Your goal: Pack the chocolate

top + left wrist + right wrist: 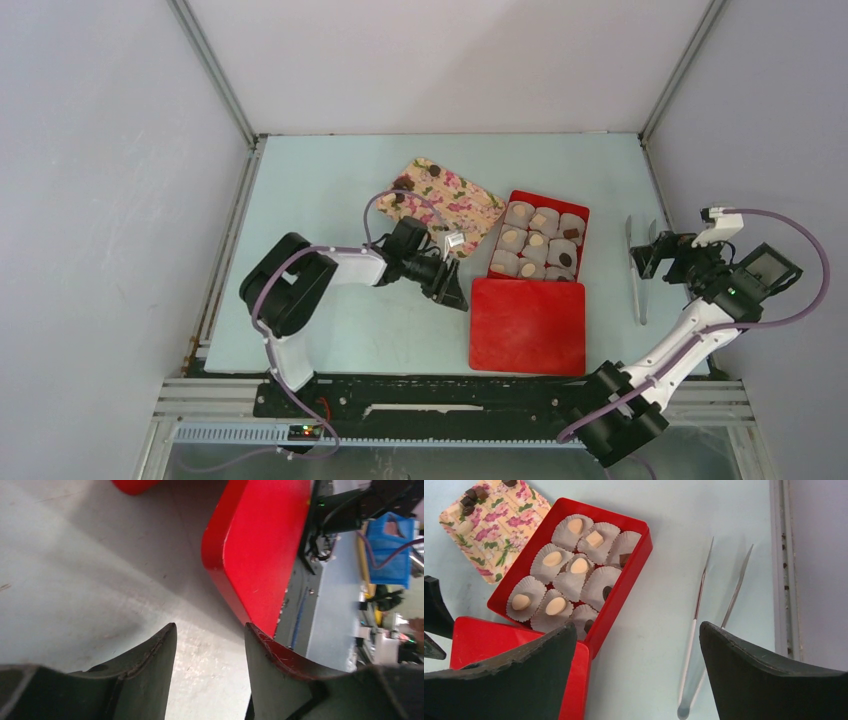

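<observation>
**A:** Start nearest the bases. What are the arms doing?

**B:** The left gripper (210, 626) sits low at about 10 o'clock of the red lid (527, 325). Its jaws are apart, with only bare table between them. The right gripper (638, 625) hangs at 3 o'clock of the box (550, 198), above the tweezers (637, 285). Its jaws are spread wide and hold nothing.

**A:** And the lid?

**B:** It lies tilted at 6 o'clock of the box, its far edge propped on the box's near edge. It is not on.

**A:** So where is the chocolate (579, 565)?

**B:** Mostly in the box. All nine paper cups (531, 587) look filled, six with cream pieces and three with dark. Farther off, a few dark pieces (404, 184) lie at the far end of the flowered tray (470, 205), at 10 o'clock of the box.

**A:** How far along is that?

**B:** I'd judge the filling done or nearly so. What's left is closing the lid, and any tray pieces that are meant to go in.

**A:** Which way do the pieces lie?

**B:** Each lies flat in its cup, top up. In the right wrist view the cream ovals' long axes run roughly from 8 to 2 o'clock. One cream piece is squarish. The dark ones are too small for me to tell an axis.
</observation>
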You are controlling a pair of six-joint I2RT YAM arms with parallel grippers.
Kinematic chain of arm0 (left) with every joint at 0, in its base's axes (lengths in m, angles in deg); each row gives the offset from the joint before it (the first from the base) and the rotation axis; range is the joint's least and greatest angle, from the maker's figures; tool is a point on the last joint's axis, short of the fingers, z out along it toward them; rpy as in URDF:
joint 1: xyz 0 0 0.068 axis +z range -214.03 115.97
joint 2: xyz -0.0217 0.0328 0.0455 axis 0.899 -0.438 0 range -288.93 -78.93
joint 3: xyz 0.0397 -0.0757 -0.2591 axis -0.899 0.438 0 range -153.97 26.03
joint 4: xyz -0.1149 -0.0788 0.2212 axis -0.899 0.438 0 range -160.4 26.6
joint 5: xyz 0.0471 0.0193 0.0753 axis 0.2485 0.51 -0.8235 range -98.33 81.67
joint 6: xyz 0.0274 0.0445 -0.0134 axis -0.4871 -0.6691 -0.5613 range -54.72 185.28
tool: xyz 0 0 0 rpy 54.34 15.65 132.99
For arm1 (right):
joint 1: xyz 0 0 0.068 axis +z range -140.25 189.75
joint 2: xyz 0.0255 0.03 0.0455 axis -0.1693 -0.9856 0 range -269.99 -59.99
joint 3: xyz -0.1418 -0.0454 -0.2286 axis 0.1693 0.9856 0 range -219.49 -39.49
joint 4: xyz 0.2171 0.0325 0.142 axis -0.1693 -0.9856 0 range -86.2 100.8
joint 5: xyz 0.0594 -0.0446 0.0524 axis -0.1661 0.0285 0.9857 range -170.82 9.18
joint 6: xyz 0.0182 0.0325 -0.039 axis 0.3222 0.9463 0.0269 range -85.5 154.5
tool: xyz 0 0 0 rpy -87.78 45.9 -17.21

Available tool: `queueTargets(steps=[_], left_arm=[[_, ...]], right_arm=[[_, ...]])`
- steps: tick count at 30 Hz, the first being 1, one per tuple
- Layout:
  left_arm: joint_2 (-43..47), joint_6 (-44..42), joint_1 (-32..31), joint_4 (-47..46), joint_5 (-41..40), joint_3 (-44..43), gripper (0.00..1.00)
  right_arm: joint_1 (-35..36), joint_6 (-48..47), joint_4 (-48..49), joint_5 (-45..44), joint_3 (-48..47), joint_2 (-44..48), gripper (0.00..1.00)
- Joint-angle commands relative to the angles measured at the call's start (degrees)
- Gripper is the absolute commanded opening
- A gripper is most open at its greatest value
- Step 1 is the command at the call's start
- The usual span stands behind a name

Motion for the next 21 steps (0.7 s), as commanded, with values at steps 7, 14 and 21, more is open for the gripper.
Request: queueTargets(steps=[7, 14, 21], left_arm=[[-6.37, 10.62, -1.03, -17.33, 12.07, -4.46, 0.48], [-9.57, 16.29, -1.21, -23.86, 14.37, -6.38, 0.31], [-9.84, 19.17, -0.87, -25.39, 14.95, -6.84, 0.19]], right_arm=[[0.36, -0.05, -0.65, 3.62, 0.34, -1.96, 0.93], [0.61, -0.83, -1.72, 3.73, 0.34, -2.42, 0.91], [0.41, -1.24, -2.32, 4.10, 0.34, -2.41, 0.90]])
